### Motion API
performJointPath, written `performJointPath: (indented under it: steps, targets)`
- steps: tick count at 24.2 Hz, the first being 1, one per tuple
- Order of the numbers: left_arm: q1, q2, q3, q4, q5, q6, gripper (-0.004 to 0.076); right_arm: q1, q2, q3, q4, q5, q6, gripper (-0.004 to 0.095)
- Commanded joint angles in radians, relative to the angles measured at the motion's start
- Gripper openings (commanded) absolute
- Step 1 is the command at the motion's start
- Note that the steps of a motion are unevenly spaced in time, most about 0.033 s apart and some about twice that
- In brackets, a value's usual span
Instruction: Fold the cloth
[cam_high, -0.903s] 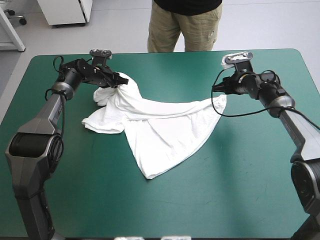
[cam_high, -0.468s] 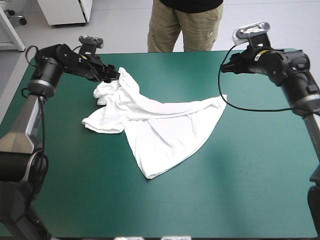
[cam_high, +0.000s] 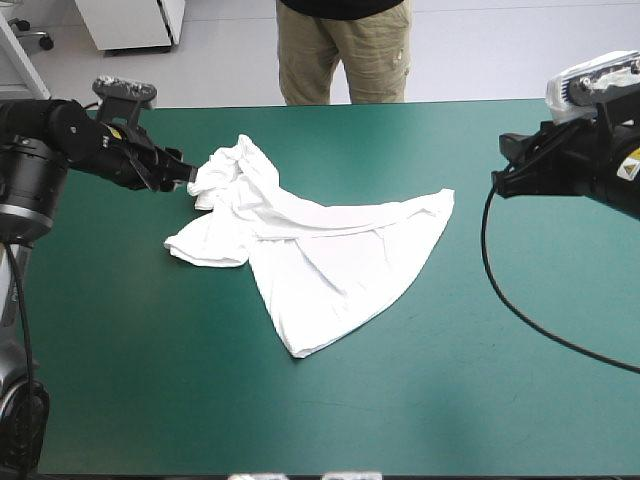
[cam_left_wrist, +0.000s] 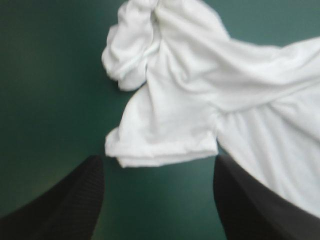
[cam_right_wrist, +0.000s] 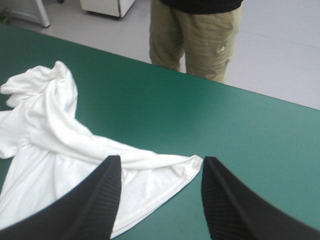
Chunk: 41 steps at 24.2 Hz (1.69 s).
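Hovering near the table's far left corner, the left gripper (cam_high: 184, 176) holds its black fingers apart and empty, with its tips just beside the bunched end of the T-shirt (cam_high: 320, 250). The white T-shirt lies rumpled and partly spread across the middle of the teal-green cover (cam_high: 450, 350). One sleeve lies toward the left and one corner reaches to the right. Above the table's right side, the right gripper (cam_high: 503, 165) is raised with its fingers also spread, gripping nothing, clear of that right corner.
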Motion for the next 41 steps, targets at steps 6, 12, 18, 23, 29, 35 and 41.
performJointPath:
  steps: [6,12,18,23,29,35,41]
  targets:
    - [0.076,0.030,0.210,0.037,-0.147,-0.064,0.0454,-0.006,-0.014,0.133,0.043,-0.066,-0.035,0.0462]
    - [0.189,0.188,0.212,-0.152,-0.197,-0.002,0.0454,-0.006,0.042,0.231,0.112,-0.111,-0.076,0.0443]
    - [0.187,0.312,0.212,-0.162,-0.250,0.022,0.0454,-0.006,0.097,0.231,0.115,-0.126,-0.086,0.0441]
    - [0.186,0.340,0.217,-0.179,-0.205,0.055,0.0252,-0.006,0.106,0.231,0.087,-0.159,-0.091,0.0441]
    - [0.186,0.360,0.217,-0.180,-0.206,0.089,-0.0009,-0.006,0.126,0.231,0.055,-0.148,-0.075,0.0441]
    - [0.186,0.344,0.208,-0.193,-0.196,0.091,-0.0009,-0.006,0.246,0.231,0.037,-0.156,-0.073,0.0483]
    - [0.186,0.339,0.207,-0.195,-0.190,0.091,-0.0009,-0.006,0.455,0.229,0.018,-0.277,-0.069,0.0549]
